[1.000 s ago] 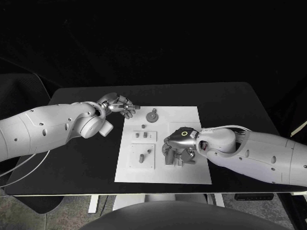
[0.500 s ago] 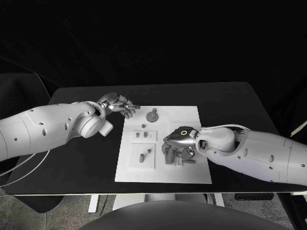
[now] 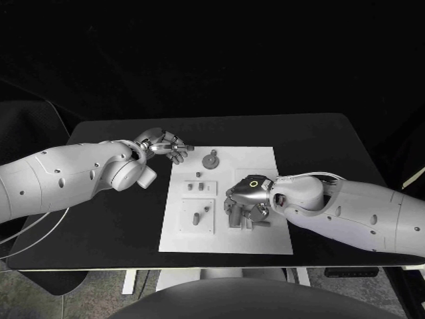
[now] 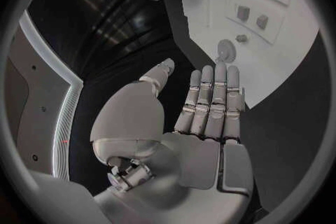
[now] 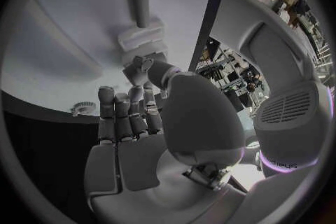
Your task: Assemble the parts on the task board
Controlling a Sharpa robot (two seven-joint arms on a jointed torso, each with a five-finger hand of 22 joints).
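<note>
Barely any change over the last second: right robot hand (image 3: 248, 201) has crept slightly toward 9 o'clock over the task board (image 3: 270, 242), fingers curled down around a grey part (image 5: 145, 65); whether it actually grips it, cannot tell. Left robot hand (image 3: 167, 145) unchanged, fingers straight and apart, holding nothing, just off the board's 11 o'clock corner above the surface (image 3: 117, 219). Round grey part (image 3: 210, 160) sits at the board's 12 o'clock. Assembly probably mid-step. No readable writing.

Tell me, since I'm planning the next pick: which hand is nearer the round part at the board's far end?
Left. The left hand hovers open just off the task board, beside the round part; the right hand is farther down the board.
</note>
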